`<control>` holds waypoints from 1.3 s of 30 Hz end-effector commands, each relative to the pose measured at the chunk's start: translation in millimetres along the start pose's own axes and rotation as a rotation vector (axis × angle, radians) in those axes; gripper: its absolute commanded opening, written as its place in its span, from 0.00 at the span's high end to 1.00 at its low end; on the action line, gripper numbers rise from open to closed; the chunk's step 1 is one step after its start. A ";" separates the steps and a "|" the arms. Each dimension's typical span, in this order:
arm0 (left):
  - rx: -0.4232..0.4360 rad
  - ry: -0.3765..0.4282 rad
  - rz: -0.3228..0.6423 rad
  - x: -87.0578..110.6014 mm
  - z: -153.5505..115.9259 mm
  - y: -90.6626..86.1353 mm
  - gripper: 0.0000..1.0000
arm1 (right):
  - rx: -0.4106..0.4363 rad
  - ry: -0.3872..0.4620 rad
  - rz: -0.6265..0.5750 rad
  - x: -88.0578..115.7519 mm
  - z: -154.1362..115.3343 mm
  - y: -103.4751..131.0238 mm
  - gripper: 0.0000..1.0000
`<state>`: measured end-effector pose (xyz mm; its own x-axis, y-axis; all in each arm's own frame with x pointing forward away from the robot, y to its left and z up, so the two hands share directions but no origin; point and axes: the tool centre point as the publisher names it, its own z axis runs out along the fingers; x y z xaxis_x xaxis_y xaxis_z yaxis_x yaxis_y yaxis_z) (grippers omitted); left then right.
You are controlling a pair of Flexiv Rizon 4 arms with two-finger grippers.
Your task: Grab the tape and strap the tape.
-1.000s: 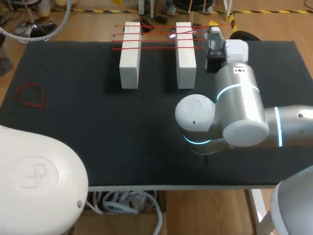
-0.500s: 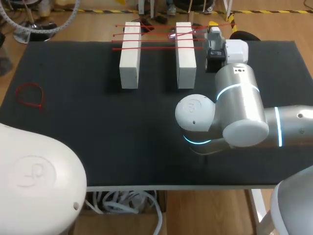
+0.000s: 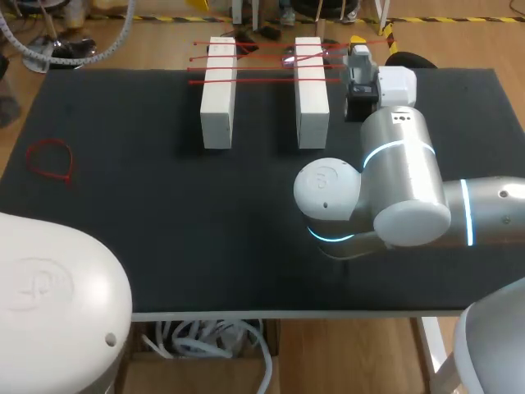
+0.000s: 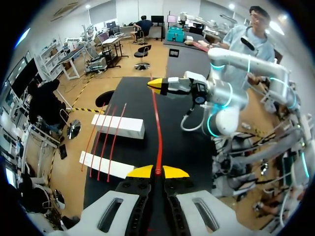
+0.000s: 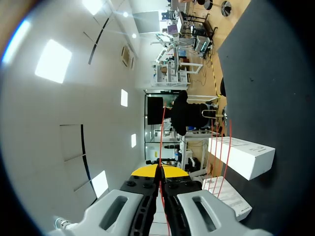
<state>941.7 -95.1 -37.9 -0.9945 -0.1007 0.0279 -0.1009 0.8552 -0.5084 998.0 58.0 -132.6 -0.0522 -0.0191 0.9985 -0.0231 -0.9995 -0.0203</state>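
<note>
Black counter (image 3: 164, 230) carries everything here, and your right arm (image 3: 402, 189) takes up most of its right side. The elbow is folded low over the near middle and the wrist reaches to the far edge. Of your left arm (image 3: 49, 328), the head view shows a white housing at the near-left corner and a yellow fingertip at the top edge. Two white blocks (image 3: 218, 94) (image 3: 311, 94) stand side by side at the far edge, with spare red ties (image 3: 262, 80) laid across both. The right hand (image 3: 356, 43) sits just beside the right block. The left hand (image 4: 157, 172) faces it from well apart. Each hand has its fingers pressed together on one end of the red tape (image 4: 158, 128), which runs with a slight bend between them above the counter. The step looks like closing that strip into a ring. You would do best to bring the hands together gently so it bows without twisting, then line the tip up with the head end before feeding it. A finished red loop (image 3: 51, 160) lies at the counter's left.
</note>
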 end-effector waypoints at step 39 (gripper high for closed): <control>0.006 -0.004 -0.006 3.9 0.8 3.2 1.00 | 0.008 0.006 -0.009 4.6 1.7 1.5 1.00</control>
<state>938.0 -92.9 -41.2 -0.9939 -0.1068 0.0270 -0.1053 0.8493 -0.5173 997.8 58.5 -131.6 -0.0551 -0.0171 0.9983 -0.0224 -0.9996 -0.0183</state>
